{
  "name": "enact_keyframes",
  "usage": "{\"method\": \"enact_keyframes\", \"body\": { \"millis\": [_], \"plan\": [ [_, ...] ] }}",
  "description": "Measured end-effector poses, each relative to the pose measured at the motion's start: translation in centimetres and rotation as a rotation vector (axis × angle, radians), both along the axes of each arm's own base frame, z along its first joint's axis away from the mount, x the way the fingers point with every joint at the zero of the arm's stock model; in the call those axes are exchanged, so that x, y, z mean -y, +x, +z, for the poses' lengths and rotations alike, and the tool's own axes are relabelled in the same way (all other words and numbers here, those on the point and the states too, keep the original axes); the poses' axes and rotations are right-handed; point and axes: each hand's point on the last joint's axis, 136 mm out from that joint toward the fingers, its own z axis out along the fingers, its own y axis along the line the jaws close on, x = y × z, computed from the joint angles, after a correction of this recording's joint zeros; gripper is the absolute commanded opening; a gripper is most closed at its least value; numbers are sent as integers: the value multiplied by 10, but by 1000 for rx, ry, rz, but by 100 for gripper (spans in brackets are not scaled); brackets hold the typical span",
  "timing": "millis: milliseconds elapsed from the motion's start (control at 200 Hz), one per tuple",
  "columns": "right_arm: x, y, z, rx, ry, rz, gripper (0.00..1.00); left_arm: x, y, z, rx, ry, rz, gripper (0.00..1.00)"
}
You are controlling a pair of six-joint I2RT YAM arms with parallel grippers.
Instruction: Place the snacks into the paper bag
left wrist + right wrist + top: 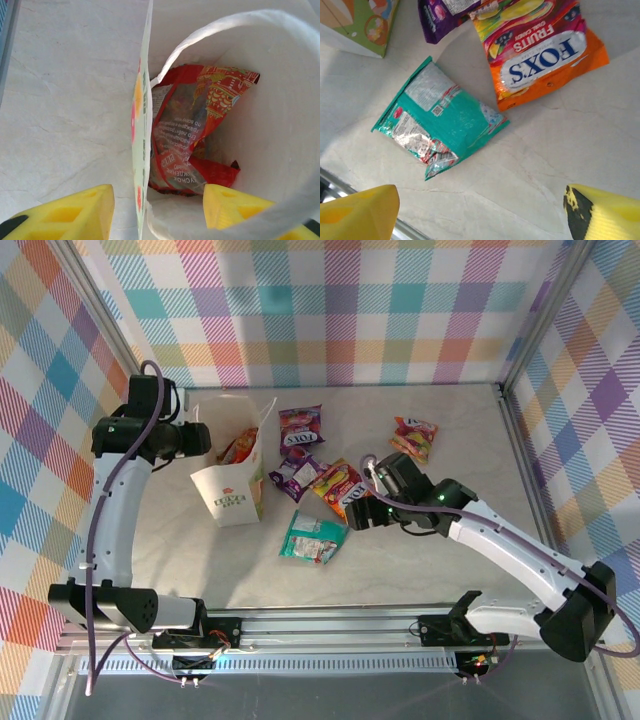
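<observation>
The white paper bag (232, 490) stands open at the left, its flower-print wall (141, 150) seen edge-on from above. The large red packet (190, 135) lies inside it. My left gripper (157, 210) is open astride that wall, one finger outside and one inside the bag. On the table lie a purple packet (300, 428), a second purple packet (296, 472), the orange-red packet (540, 50), the teal-green packet (440, 120) and the small red-yellow packet (415, 437). My right gripper (480, 210) hangs open over bare table just right of the teal packet, holding nothing.
A white cord handle (220, 25) arches over the bag's mouth. Metal frame rails run along the table's right edge (520, 440) and near edge (330, 615). Checked fabric walls close in the back and sides.
</observation>
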Motion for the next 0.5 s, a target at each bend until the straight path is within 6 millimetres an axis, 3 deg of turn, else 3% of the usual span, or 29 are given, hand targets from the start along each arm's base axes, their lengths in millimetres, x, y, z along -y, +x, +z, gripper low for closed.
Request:
{"method": "enact_keyframes", "body": {
  "millis": [230,500],
  "plan": [
    [-12,-13,-33,-105,84,-9,89,0,-5,-3,-3,-22,29,51],
    [-27,-15,-54,-185,161,-38,93,-1,-4,-7,-10,-31,48,51]
  ]
}}
